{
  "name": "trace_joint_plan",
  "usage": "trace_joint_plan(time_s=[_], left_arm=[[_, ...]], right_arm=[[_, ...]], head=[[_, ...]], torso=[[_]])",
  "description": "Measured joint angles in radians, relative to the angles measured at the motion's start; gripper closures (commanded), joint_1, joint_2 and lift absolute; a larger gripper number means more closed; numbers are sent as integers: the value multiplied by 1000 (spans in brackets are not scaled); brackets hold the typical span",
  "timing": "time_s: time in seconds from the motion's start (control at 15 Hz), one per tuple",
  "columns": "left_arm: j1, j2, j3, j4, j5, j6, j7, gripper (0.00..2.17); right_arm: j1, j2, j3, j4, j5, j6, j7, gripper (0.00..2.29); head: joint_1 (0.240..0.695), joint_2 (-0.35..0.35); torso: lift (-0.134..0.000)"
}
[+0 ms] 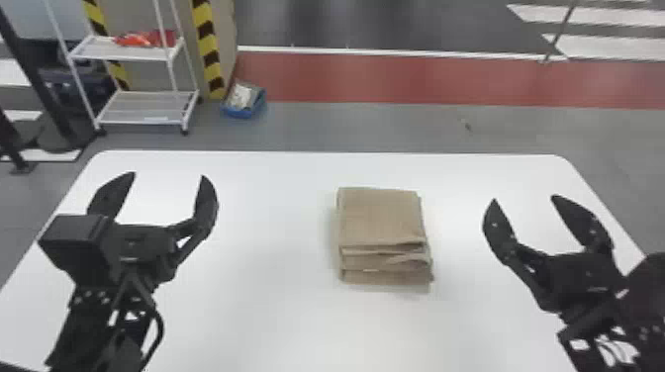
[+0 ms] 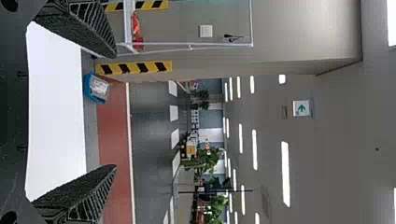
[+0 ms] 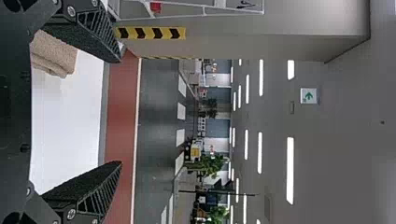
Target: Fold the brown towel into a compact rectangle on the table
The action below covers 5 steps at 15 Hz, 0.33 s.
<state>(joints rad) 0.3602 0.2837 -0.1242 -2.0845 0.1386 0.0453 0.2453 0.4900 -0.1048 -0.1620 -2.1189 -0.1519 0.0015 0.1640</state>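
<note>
The brown towel [image 1: 381,217] lies on the white worktop [image 1: 267,321], folded into a compact, roughly rectangular stack. Its top panel is fairly flat, and several layers show along the edge nearest the robot, where the lower ones reach out past the top panel. The layers there are slightly uneven, with a small corner poking out on the right side.

The left hand [image 1: 168,174] is open and empty, its 2 fingers spread wide above the left part of the worktop, well apart from the towel. The right hand [image 1: 524,198] is also open and empty, its 2 fingers spread above the right part, nearer to the towel but not touching it. The towel sits between the 2 hands. In the right wrist view, part of the towel is hidden behind 1 of that hand's fingers.

Beyond the worktop, on the left, stands a white rack [image 1: 141,122] with 2 shelves showing and red items [image 1: 143,38] on the upper 1. A blue box [image 1: 237,114] rests on the floor near it, and a red band [image 1: 396,79] crosses the floor farther off.
</note>
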Motion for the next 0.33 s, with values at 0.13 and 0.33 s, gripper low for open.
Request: trace_joint_plan(time_s=[0.13,0.33], left_arm=[[-1,2,2,0,9,0,-3,46],[-2,6,5,0,20,0,-9,46]], right_arm=[[1,0,-4,2,-9,-8,1,124],[3,0,-7,2,-17,-23,2,124]], head=[[695,-62],[695,-63]], torso=[[-124],[-124]])
